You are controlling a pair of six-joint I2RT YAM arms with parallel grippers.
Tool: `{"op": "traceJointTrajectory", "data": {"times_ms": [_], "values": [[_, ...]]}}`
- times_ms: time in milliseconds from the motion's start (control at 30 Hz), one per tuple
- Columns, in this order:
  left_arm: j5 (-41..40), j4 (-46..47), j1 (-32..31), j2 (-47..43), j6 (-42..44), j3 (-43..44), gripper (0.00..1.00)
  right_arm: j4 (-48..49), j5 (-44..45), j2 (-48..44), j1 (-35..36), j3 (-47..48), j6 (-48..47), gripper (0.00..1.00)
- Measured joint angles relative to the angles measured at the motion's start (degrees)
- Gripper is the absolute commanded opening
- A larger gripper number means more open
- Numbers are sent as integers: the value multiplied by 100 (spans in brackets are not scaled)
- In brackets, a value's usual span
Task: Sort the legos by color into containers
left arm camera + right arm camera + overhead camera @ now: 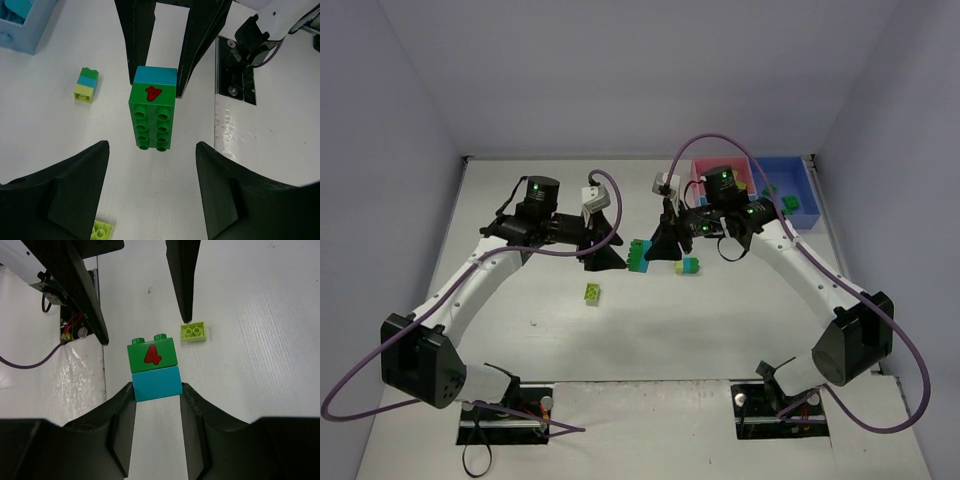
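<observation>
Evidently right gripper [157, 390] pinches cyan brick [157, 383] so open, empty left gripper [151, 147] flanking attached green brick [152, 117] can split the 2.

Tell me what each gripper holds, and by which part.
Right gripper holds the two-brick piece by its cyan end. Left gripper is open, holding nothing.

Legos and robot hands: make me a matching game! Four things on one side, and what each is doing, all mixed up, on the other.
Things:
1. left hand
2. right hand
3. yellow-green lego
4. green lego with the 4

States:
A. stuck to the cyan lego
B. open, gripping nothing
C. lying alone on the table
D. shut on the cyan lego

Pairs: 1-B, 2-D, 3-C, 4-A
</observation>
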Motion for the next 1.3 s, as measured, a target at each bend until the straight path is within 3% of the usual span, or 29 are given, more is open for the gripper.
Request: {"op": "traceJointTrajectory", "data": {"times_ms": [500, 600, 733, 833, 867, 933, 1300], "values": [[70, 651, -219, 31, -603, -201, 62, -11, -52, 92, 247, 105, -4, 0], [79, 649, -219, 107, -603, -201, 58, -11, -74, 94, 247, 105, -4, 0], [107, 647, -219, 151, -619, -199, 50, -11, -107, 101, 251, 107, -4, 0], [162, 643, -219, 173, -673, -195, 32, -7, -94, 149, 251, 122, -20, 0], [201, 629, -227, 184, -699, -184, 15, -4, -72, 166, 245, 127, -26, 0], [214, 588, -245, 195, -658, -173, 2, -33, -92, 195, 232, 136, -20, 0], [214, 505, -195, 308, -396, -173, 0, 201, -26, -17, 46, -315, -35, 0]]}}
